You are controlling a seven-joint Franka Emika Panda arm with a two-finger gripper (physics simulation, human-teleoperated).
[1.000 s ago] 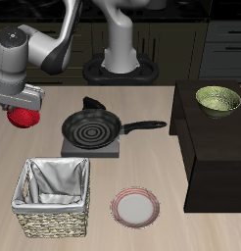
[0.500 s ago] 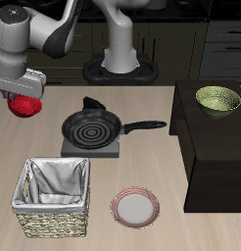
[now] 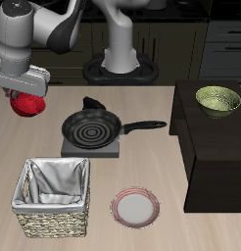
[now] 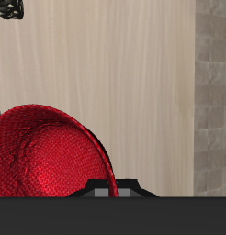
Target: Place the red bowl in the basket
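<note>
Exterior view: the gripper (image 3: 27, 95) has its jaws closed on the red bowl (image 3: 29, 104), holding it clear above the bench (image 3: 152, 157) near the back corner, so the pickup appears complete. Wrist view shows the bowl hanging against the jaws over bare wood. Carrying it forward to the basket (image 3: 55, 198) at the front edge and releasing it remain.

Red bowl (image 4: 46, 151) close above pale wooden table (image 4: 124, 73)

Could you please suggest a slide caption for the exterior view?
Gripper holds the red bowl aloft, behind the basket, beside the frying pan.
</note>
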